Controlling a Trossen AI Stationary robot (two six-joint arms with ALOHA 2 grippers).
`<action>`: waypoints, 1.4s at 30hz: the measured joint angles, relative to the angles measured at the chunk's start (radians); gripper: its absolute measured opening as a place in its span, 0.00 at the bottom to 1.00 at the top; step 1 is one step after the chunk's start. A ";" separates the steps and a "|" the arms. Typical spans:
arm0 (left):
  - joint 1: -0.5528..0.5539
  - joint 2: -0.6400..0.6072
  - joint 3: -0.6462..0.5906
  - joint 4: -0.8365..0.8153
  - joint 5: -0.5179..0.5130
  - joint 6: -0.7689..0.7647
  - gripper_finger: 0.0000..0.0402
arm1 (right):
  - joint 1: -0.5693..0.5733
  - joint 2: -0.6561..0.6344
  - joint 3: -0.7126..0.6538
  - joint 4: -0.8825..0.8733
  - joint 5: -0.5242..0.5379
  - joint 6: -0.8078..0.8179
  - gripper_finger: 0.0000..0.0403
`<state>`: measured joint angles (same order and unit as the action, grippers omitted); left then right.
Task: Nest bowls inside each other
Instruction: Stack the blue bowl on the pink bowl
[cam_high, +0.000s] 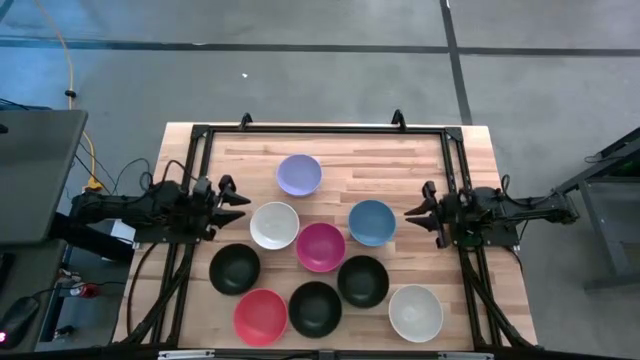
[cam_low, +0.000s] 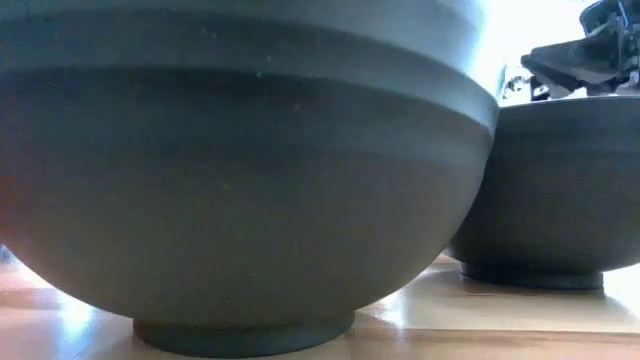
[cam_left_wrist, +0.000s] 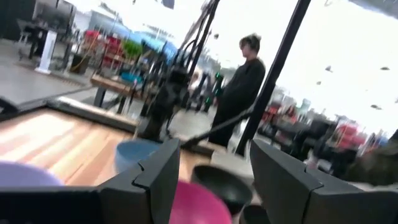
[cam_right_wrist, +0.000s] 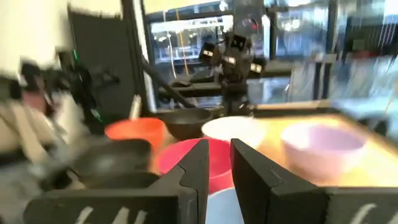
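Observation:
Nine bowls stand upright on their bases, apart from each other, on the wooden table: lavender (cam_high: 299, 174), white (cam_high: 274, 225), blue (cam_high: 372, 222), magenta (cam_high: 321, 246), black (cam_high: 235, 269), black (cam_high: 362, 281), black (cam_high: 315, 309), red (cam_high: 260, 316) and white (cam_high: 416, 313). My left gripper (cam_high: 238, 200) hovers open at the table's left side, just left of the first white bowl. My right gripper (cam_high: 412, 218) is at the right side, just right of the blue bowl, open with a narrow gap (cam_right_wrist: 219, 168). Neither gripper touches a bowl.
A black metal frame (cam_high: 320, 130) runs around the table's far, left and right sides. In the low view two black bowls (cam_low: 250, 180) (cam_low: 560, 190) fill the picture. Bare wood (cam_high: 400, 165) lies toward the far edge. A person (cam_left_wrist: 239, 93) stands beyond the table.

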<state>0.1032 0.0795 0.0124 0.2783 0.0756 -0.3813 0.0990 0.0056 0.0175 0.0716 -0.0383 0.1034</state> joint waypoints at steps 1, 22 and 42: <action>0.000 0.000 0.000 0.021 0.000 -0.007 0.46 | 0.000 0.000 0.000 -0.001 0.000 0.060 0.15; 0.000 0.000 0.000 0.190 -0.001 -0.012 0.46 | 0.000 0.000 0.000 0.022 0.003 0.736 0.15; -0.001 0.000 0.000 0.189 -0.001 -0.009 0.46 | -0.001 0.000 0.000 0.022 0.004 0.813 0.15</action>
<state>0.1024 0.0795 0.0123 0.4675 0.0746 -0.3908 0.0982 0.0059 0.0174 0.0933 -0.0345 0.9161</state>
